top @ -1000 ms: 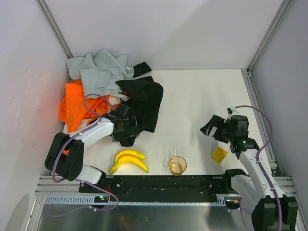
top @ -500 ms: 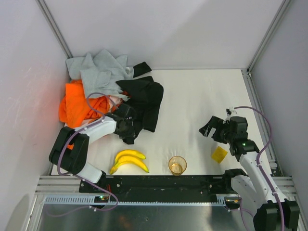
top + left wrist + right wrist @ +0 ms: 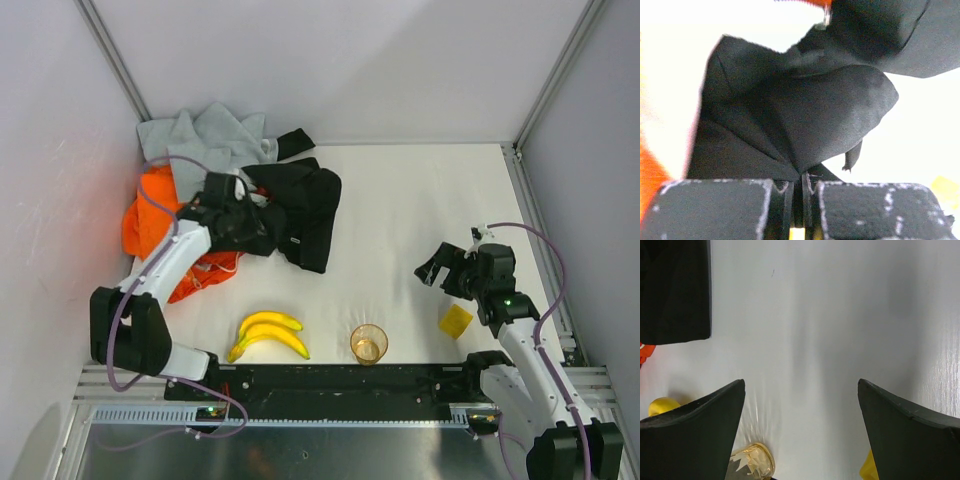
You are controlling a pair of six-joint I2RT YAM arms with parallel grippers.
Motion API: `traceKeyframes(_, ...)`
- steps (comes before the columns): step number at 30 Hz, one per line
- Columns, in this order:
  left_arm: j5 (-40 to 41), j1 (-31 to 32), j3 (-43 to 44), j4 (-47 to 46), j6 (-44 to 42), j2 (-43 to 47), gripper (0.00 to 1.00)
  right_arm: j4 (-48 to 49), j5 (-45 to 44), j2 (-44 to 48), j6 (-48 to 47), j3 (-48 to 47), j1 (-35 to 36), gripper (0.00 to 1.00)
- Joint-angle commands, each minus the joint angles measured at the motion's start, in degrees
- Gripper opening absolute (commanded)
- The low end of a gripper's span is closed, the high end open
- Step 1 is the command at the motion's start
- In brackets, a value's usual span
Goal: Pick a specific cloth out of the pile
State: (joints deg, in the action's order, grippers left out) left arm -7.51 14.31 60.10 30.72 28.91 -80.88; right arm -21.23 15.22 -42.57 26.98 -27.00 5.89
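Note:
The pile (image 3: 215,150) of grey, black and orange garments lies at the back left. A red-orange cloth (image 3: 205,272) shows at its near edge, below my left forearm, next to a brighter orange garment (image 3: 145,215). My left gripper (image 3: 262,232) is shut on a fold of the black garment (image 3: 305,205). In the left wrist view the jaws (image 3: 802,180) pinch black fabric (image 3: 805,115), with a red-orange sliver at the top edge. My right gripper (image 3: 435,268) stands open over bare table, its fingers (image 3: 695,430) wide apart and holding nothing.
A banana bunch (image 3: 268,335) and an amber plastic cup (image 3: 368,343) sit near the front edge; the cup (image 3: 752,462) shows by my right gripper's left finger. A small yellow piece (image 3: 455,321) lies under the right arm. Walls close in the left and back.
My left gripper closed on the black garment and swung back and up, dragging its near edge. More red-orange cloth now shows below the arm. The right arm barely moved.

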Motion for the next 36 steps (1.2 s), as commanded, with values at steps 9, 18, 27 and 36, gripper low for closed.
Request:
traceKeyframes(9, -5.9, -13.5, 30.4, 0.5, -4.4, -1.1, 0.03, 0.3, -1.1, 0.6, 0.4, -0.1, 0.3, 0.99)
traceKeyframes(18, 2.9, -16.1, 37.3, 0.8, -5.3, -7.5, 0.07, -0.1, -2.2, 0.0, -0.2, 0.0, 0.3, 0.99)
traceKeyframes(27, -1.0, -16.2, 32.0, 0.8, -2.3, -23.6, 0.01, 0.5, -2.4, -1.2, -0.7, 0.1, 0.4, 0.99)
traceKeyframes(36, -3.5, -15.1, 34.1, 0.8, 1.8, -45.1, 0.01, 0.3, -2.8, -1.8, -1.3, 0.2, 0.3, 0.99)
